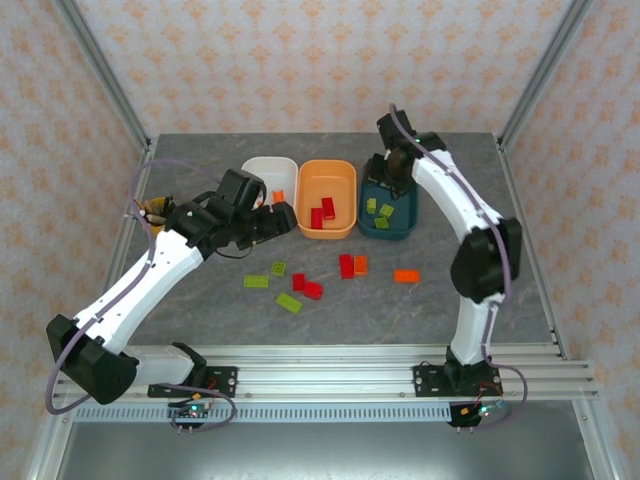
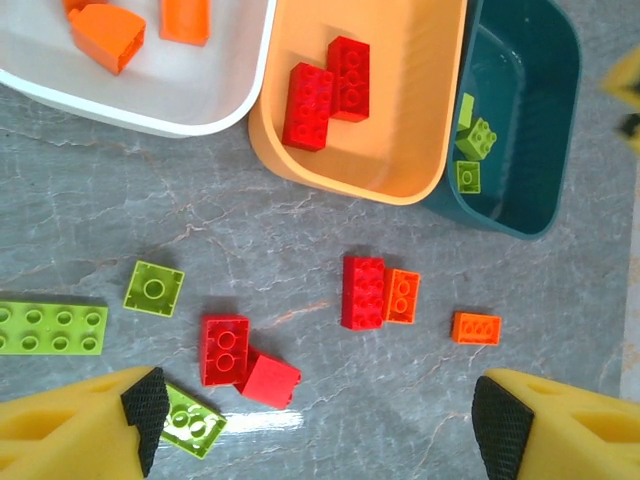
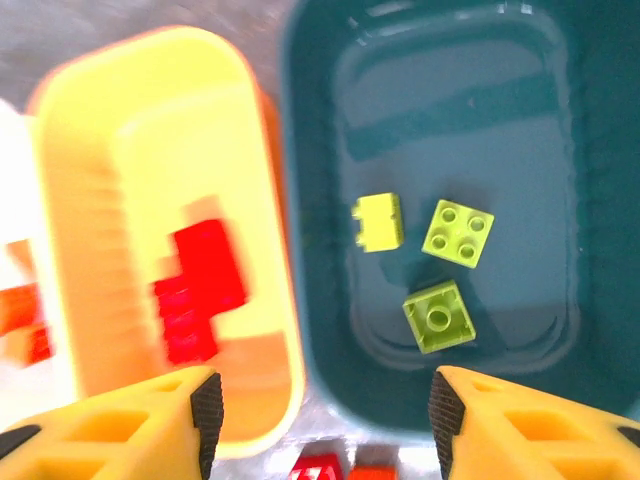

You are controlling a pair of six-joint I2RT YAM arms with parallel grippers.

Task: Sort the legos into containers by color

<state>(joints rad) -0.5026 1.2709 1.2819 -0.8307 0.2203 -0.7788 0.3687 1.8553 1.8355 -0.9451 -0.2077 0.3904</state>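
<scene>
Three containers stand in a row: a white tub (image 1: 268,172) with orange legos (image 2: 105,35), an orange tub (image 1: 326,198) with red legos (image 2: 325,90), and a dark teal tub (image 1: 390,215) with three green legos (image 3: 438,316). Loose legos lie on the table in front: green (image 2: 153,288), red (image 2: 225,350), a red one (image 2: 362,292) touching an orange one (image 2: 401,296), and another orange one (image 2: 476,328). My left gripper (image 2: 320,420) hangs open above the loose legos, holding nothing. My right gripper (image 3: 325,420) is open and empty over the teal tub.
A long green brick (image 2: 50,328) lies at the left, and a green one (image 2: 192,422) sits by my left finger pad (image 2: 147,405). A small yellow object (image 1: 153,208) stands at the table's left edge. Metal frame posts (image 1: 530,80) border the grey table.
</scene>
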